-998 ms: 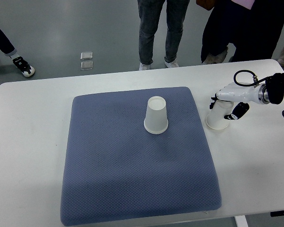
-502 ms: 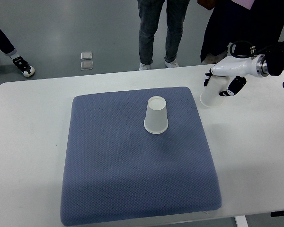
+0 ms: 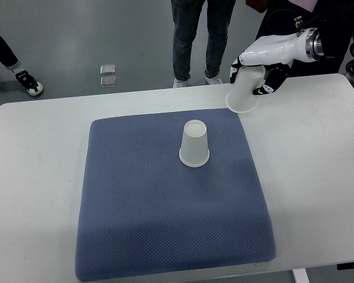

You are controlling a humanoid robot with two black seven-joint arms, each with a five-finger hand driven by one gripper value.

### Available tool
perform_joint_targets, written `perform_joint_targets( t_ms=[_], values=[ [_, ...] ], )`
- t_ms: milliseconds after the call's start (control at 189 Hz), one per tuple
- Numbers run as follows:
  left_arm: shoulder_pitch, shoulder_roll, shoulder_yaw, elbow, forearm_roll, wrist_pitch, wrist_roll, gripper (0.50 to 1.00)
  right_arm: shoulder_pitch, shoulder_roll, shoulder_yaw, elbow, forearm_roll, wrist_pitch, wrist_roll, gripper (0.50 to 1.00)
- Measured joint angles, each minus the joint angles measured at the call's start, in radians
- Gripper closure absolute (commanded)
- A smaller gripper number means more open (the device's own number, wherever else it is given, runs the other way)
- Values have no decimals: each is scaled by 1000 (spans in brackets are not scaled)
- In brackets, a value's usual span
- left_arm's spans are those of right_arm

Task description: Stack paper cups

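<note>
Table: a white rectangular table [image 3: 35, 177] fills most of the view, its far edge running left to right below the grey floor.
Mat: a blue-grey textured square fabric mat [image 3: 165, 224] lies flat on the middle of the table, reaching almost to the near edge.
People: two people stand on the floor beyond the far edge, one in grey jeans [image 3: 196, 35] and one in dark clothes [image 3: 295, 17] further right; a shoe [image 3: 28, 82] shows at far left.
Right hand: the white-shelled right hand [image 3: 261, 58] comes in from the right at the far right corner, its fingers curled round the upper part of a cup, dark fingertips [image 3: 264, 89] pressed on the cup's right side.
Held cup: a white paper cup [image 3: 243, 91], mouth downward and slightly tilted, held above the table just beyond the mat's far right corner.
Standing cup: a second white paper cup [image 3: 194, 144] stands upside down on the mat, a little far of its centre, well apart from the held one.
Floor items: two small clear square pieces [image 3: 108, 75] lie on the floor left of centre.
</note>
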Motion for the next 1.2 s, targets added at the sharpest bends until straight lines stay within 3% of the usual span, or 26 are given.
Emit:
perform_joint_targets(
  t_ms=[517, 1198],
  values=[
    [0, 0, 0, 0, 0, 0, 0, 500, 67, 123, 64, 39, 42, 133, 35, 873],
    [0, 0, 0, 0, 0, 0, 0, 500, -14, 186, 70, -1, 14, 126, 22, 873]
  ],
)
